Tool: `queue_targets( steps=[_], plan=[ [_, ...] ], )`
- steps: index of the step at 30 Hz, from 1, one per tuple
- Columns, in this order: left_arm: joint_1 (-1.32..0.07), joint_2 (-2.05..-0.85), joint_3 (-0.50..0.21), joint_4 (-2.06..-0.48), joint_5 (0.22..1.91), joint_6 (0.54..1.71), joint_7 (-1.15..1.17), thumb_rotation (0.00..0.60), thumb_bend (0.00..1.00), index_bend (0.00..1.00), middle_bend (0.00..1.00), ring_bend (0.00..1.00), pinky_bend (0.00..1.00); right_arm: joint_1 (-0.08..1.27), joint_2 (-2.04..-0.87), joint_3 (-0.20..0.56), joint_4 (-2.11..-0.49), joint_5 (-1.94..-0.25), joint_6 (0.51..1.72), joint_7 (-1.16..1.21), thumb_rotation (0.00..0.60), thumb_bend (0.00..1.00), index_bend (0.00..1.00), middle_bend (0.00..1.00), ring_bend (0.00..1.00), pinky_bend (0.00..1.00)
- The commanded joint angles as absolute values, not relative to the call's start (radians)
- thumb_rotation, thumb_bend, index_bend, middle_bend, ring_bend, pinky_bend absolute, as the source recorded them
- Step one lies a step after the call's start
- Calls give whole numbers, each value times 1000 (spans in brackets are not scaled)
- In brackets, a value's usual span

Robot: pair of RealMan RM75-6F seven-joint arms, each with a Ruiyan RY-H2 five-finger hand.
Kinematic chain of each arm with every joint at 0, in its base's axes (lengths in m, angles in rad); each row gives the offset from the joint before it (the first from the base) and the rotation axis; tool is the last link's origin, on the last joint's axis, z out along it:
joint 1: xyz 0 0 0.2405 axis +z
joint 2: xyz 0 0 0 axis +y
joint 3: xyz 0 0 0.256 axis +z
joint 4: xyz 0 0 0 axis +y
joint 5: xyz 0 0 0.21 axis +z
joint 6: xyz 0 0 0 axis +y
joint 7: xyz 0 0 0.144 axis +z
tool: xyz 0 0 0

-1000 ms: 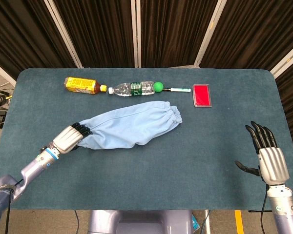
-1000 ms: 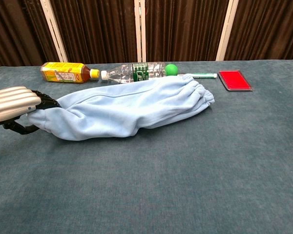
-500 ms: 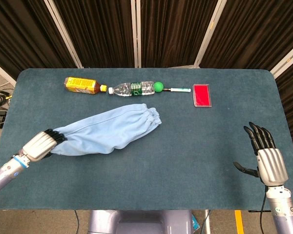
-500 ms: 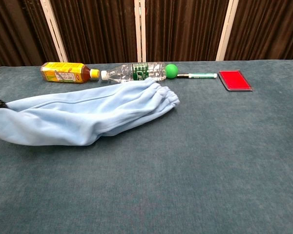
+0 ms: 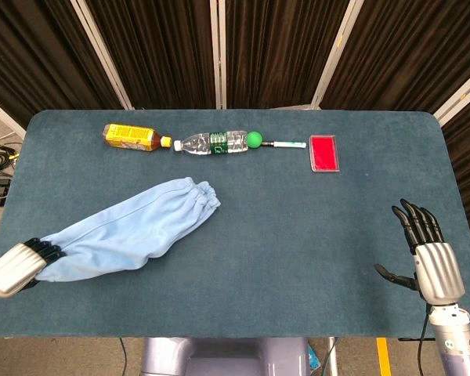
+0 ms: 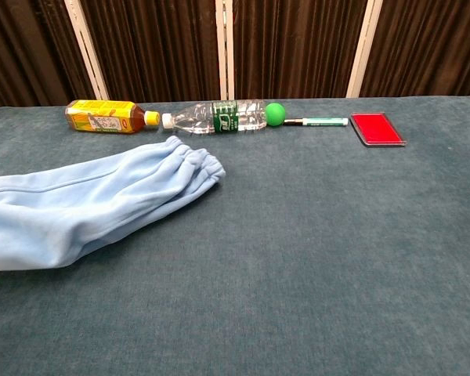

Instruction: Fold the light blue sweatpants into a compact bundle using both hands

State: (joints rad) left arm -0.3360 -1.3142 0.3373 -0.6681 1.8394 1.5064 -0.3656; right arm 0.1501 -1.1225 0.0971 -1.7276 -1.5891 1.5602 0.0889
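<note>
The light blue sweatpants (image 5: 129, 228) lie stretched out across the left half of the table, their gathered cuff end (image 5: 201, 193) pointing toward the middle. My left hand (image 5: 16, 266) grips the other end at the table's near left corner. In the chest view the sweatpants (image 6: 86, 205) run off the left edge and that hand is out of frame. My right hand (image 5: 429, 254) hovers at the near right edge with fingers spread, holding nothing, far from the cloth.
Along the back of the table (image 5: 298, 235) lie a yellow-labelled bottle (image 5: 131, 137), a clear water bottle (image 5: 214, 143), a green ball (image 5: 254, 140), a marker pen (image 5: 287, 145) and a red flat case (image 5: 324, 152). Dark curtains hang behind.
My left hand has dragged the sweatpants toward the near left corner, and the cuff end slid left from near the middle. The right hand has barely moved.
</note>
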Motion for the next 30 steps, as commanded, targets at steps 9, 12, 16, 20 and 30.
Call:
queue_targets(
  steps=[9, 12, 16, 20, 30],
  plan=[
    [-423, -1294, 254, -819, 1856, 1533, -312, 600, 650, 640, 345, 320, 369, 147, -1111, 106, -1729, -1582, 1561, 108, 600, 0, 0, 0, 0, 0],
    [-480, -1285, 214, -910, 1851, 1496, -268, 600, 651, 643, 346, 320, 369, 148, -1112, 109, -1727, -1574, 1556, 107, 600, 0, 0, 0, 0, 0],
    [-594, -1288, 128, -1063, 1806, 1362, -196, 600, 651, 644, 346, 320, 370, 151, -1115, 116, -1719, -1555, 1543, 108, 600, 0, 0, 0, 0, 0],
    [-632, -1295, 91, -1118, 1772, 1296, -159, 600, 652, 645, 346, 320, 369, 152, -1115, 121, -1714, -1544, 1538, 113, 600, 0, 0, 0, 0, 0],
    [-731, -1385, 2, -1142, 1672, 1110, -81, 600, 650, 643, 346, 320, 369, 161, -1120, 132, -1697, -1515, 1513, 119, 600, 0, 0, 0, 0, 0]
  ],
)
